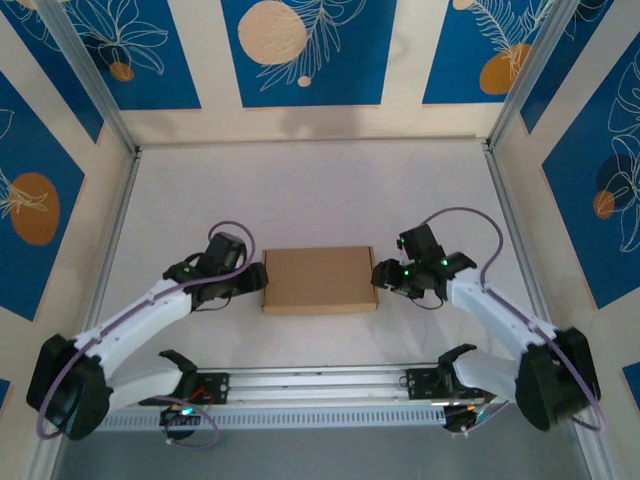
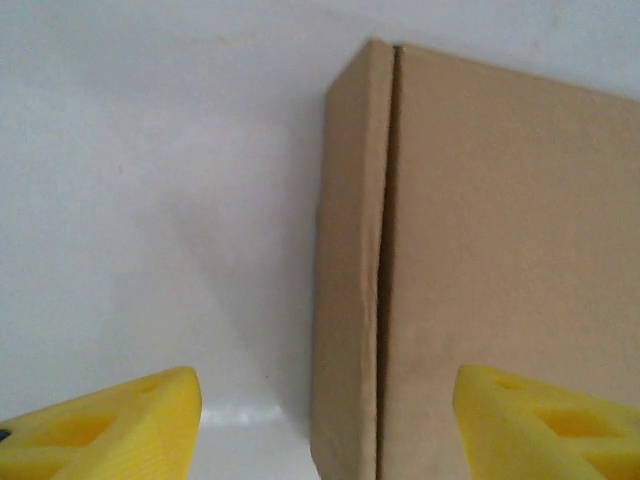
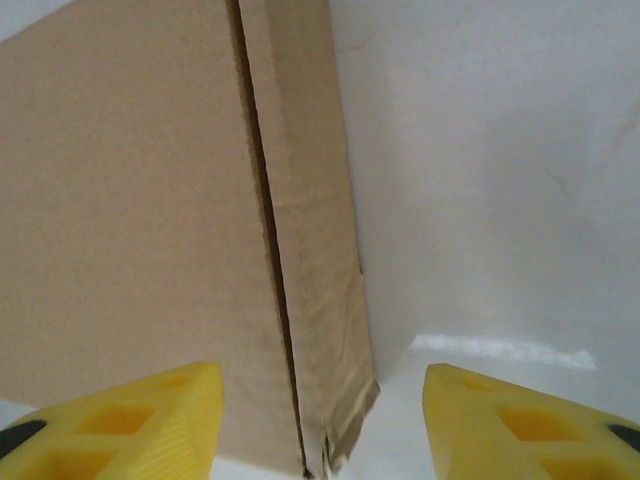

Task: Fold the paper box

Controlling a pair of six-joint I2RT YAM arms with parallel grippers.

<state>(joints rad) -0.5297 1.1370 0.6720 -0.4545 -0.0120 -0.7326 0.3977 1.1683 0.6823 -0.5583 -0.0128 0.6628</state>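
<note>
The paper box lies closed and flat in the middle of the white table, a plain brown cardboard rectangle. My left gripper stands open at its left end, and the left wrist view has the box's left side wall and lid between the spread yellow fingers, untouched. At the right end my right gripper is open too. Its yellow fingers straddle the box's right side wall, whose near corner is frayed, without gripping it.
An aluminium rail runs along the near edge between the arm bases. Metal frame posts and blue patterned panels wall the white table on three sides. Purple cables loop over both arms.
</note>
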